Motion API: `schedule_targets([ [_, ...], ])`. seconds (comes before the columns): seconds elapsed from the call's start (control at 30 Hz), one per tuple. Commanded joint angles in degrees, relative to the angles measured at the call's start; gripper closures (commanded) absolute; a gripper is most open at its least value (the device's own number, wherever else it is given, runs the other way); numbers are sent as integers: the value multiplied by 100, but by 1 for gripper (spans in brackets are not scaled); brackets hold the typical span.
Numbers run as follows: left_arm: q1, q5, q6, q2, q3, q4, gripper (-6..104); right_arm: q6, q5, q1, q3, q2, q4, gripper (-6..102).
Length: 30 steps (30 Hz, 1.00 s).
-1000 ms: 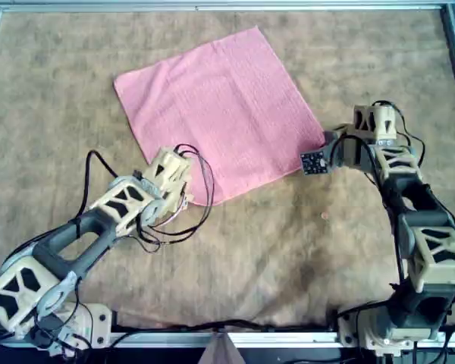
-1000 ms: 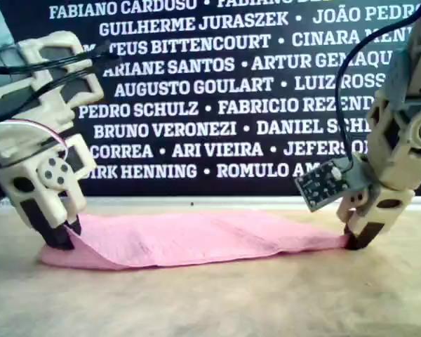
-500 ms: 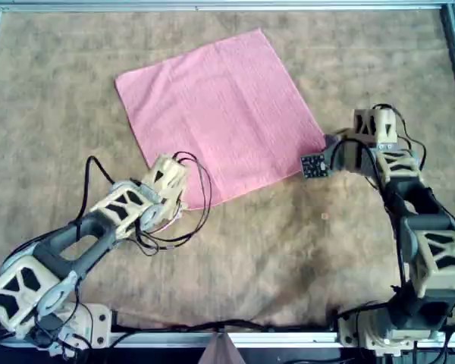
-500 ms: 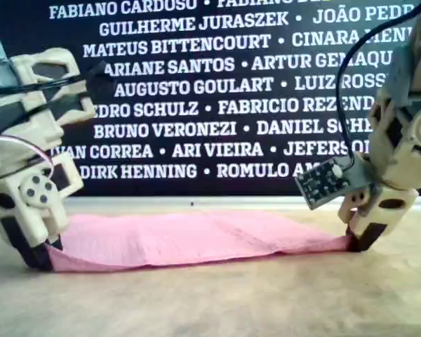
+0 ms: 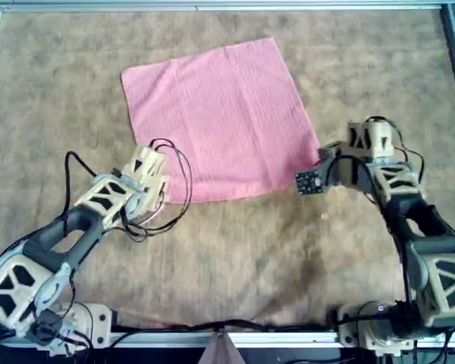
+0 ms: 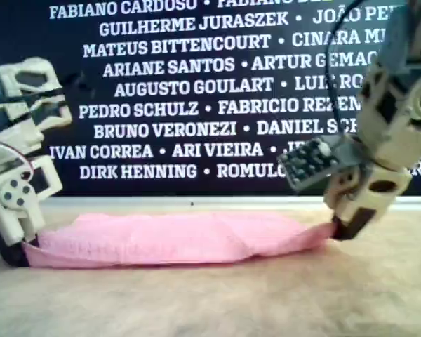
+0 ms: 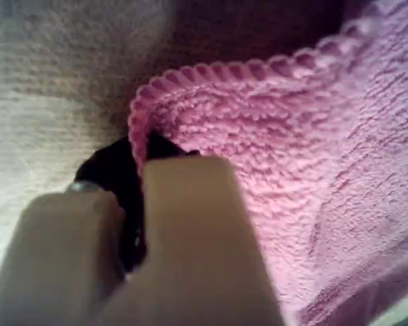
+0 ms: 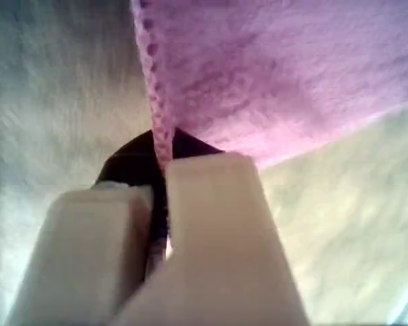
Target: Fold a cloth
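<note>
Both near corners of the cloth (image 5: 220, 117) have been dragged, the left one to the left, the right one nearer; left tool (image 5: 153, 184) and right tool (image 5: 319, 158) stay clamped on them, ready to lift for folding.

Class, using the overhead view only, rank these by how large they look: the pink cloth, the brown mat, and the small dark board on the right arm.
1. Mat, covering nearly the whole frame.
2. Cloth.
3. Board, by far the smallest, though it rides above the mat, nearer the camera.

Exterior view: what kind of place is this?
Probably a robotics lab or demo stand: a framed work table, a dark banner of names, and two small arms gripping a pink cloth.
</note>
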Motion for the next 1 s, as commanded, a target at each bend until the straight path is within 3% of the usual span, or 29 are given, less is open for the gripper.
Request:
schedule_targets([
  [0.0,141,-18,97,422,105,0,98,35,-53,272,26,738,53,97],
  [0.13,290,-18,105,800,369,0,98,44,-53,448,316,1081,62,97],
  [0.3,1028,35,105,1327,545,0,98,44,0,439,721,1538,62,97],
  [0.4,1283,88,114,1494,659,0,98,44,-18,448,1081,1898,62,97],
  [0.97,1283,97,114,1503,1257,-18,98,44,-44,448,2303,2602,62,97],
])
